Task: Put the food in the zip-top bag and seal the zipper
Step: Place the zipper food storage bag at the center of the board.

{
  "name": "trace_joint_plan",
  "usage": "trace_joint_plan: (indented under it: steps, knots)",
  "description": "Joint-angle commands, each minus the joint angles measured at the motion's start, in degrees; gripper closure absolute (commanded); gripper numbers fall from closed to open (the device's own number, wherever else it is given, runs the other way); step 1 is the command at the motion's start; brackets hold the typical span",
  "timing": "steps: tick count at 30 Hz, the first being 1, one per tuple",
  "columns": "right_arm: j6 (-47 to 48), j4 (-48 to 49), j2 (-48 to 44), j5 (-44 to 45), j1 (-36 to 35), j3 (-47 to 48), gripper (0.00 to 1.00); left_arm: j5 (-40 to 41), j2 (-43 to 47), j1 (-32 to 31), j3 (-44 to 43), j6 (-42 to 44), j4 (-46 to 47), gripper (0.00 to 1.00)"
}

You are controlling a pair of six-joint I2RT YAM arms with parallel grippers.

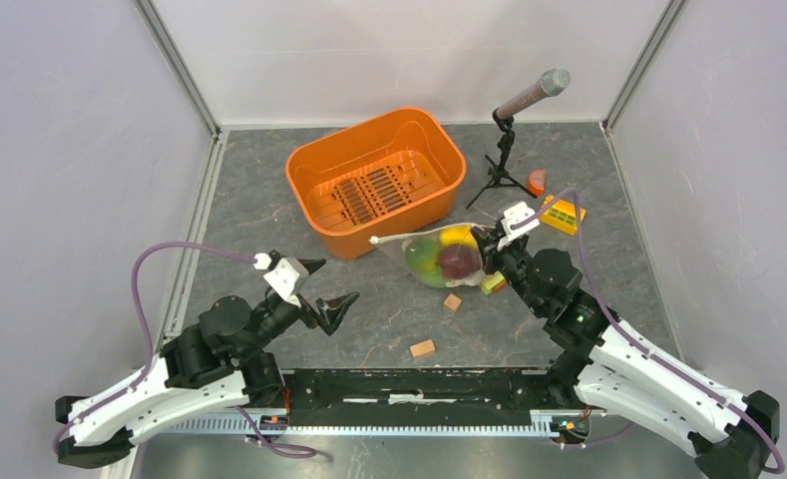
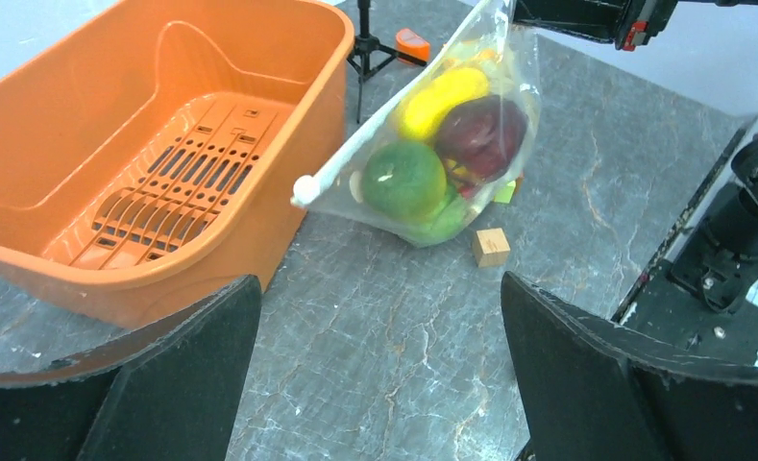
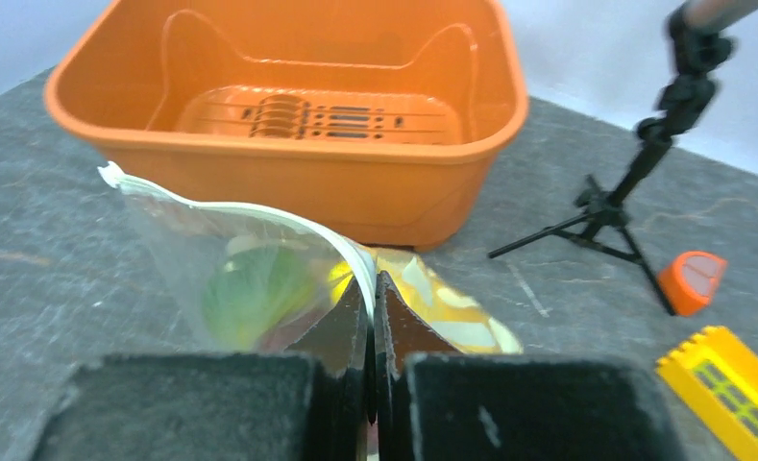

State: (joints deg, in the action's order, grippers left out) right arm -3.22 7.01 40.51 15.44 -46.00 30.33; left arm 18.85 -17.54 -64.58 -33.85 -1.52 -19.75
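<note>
The clear zip-top bag [image 1: 439, 254] hangs just in front of the orange basket, holding green, yellow and dark red toy food [image 2: 432, 144]. Its white zipper strip [image 1: 419, 237] runs from a free left end to my right gripper [image 1: 489, 244], which is shut on the strip's right end. In the right wrist view the fingers [image 3: 351, 331] pinch the white strip [image 3: 259, 211] with the bag [image 3: 250, 279] hanging left of them. My left gripper [image 1: 321, 289] is open and empty, left of the bag; its view shows the bag [image 2: 442, 134] ahead.
An orange basket [image 1: 314, 170] stands behind the bag. A microphone on a small tripod [image 1: 504, 150] is at back right, with an orange piece [image 1: 537, 182] and a yellow block [image 1: 563, 214]. Two tan wooden cubes [image 1: 453, 302] [image 1: 423, 348] lie in front of the bag.
</note>
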Motion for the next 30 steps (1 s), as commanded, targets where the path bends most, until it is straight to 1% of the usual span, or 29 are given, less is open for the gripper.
trace_joint_plan:
  steps: [1,4,6,7,8,9,11,13,14,16,17,18,19,21,22,23,26,30]
  knots:
    - [7.4,0.8,1.5,8.1,0.4,8.6,1.0,4.8,2.3,0.0,-0.2,-4.3,-0.3,0.0]
    - [10.2,-2.7,6.7,5.9,1.0,14.9,1.0,7.4,3.2,0.1,-0.3,-5.7,-1.1,0.0]
    - [10.3,-4.8,10.5,6.3,1.0,19.1,1.0,9.2,3.6,0.0,-0.4,-6.5,-1.3,0.0]
    - [10.1,-4.5,11.7,5.5,1.0,19.9,1.0,9.7,3.7,0.1,-0.4,-6.8,-1.5,0.0]
    - [10.1,-3.5,12.2,2.8,1.0,19.3,1.0,10.0,3.8,0.1,-0.7,-7.2,-1.8,0.0]
    - [10.3,-2.1,12.3,-1.3,1.0,18.1,1.0,10.3,4.0,0.1,-0.8,-7.5,-2.1,0.0]
    - [10.8,-0.8,11.6,-14.2,1.0,14.3,1.0,11.0,4.6,0.1,-1.3,-8.5,-3.3,0.0]
    - [10.7,-0.1,11.0,-31.3,1.0,9.5,0.98,11.1,5.2,0.0,-1.9,-8.5,-5.5,0.0]
    - [10.4,-0.4,10.9,-38.0,1.0,7.8,0.96,12.5,5.6,-0.3,-2.2,-8.8,-5.7,0.0]
    - [9.0,-0.2,11.5,-51.9,0.9,4.6,0.84,13.1,6.1,-0.4,-3.0,-9.1,-6.0,0.0]
    - [9.4,-2.0,12.5,-58.4,0.7,4.2,0.73,13.4,6.1,-0.4,-4.0,-9.4,-6.8,0.0]
    - [11.6,-5.3,13.7,-62.8,0.5,4.9,0.66,14.0,6.1,-0.4,-4.8,-10.0,-7.4,0.0]
    - [14.6,-11.5,15.2,-64.1,0.2,6.8,0.62,14.3,6.2,-0.4,-5.0,-10.2,-7.4,0.0]
    - [19.1,-17.9,16.6,-64.1,0.0,9.3,0.47,14.4,6.9,-0.4,-4.3,-9.6,-6.0,0.0]
    - [19.7,-19.0,16.5,-64.1,0.0,10.3,0.43,14.6,7.1,-0.4,-3.8,-9.5,-5.5,0.0]
    - [19.4,-18.3,15.9,-64.7,0.0,10.5,0.41,14.7,7.3,-0.4,-3.4,-9.5,-5.5,0.0]
    - [16.8,-11.3,11.7,-68.3,0.0,9.1,0.32,14.9,7.4,-0.4,-3.2,-10.5,-6.8,0.0]
    - [15.2,-5.3,7.4,-73.2,0.0,8.4,0.29,14.9,8.2,-0.4,-2.8,-11.8,-8.4,0.0]
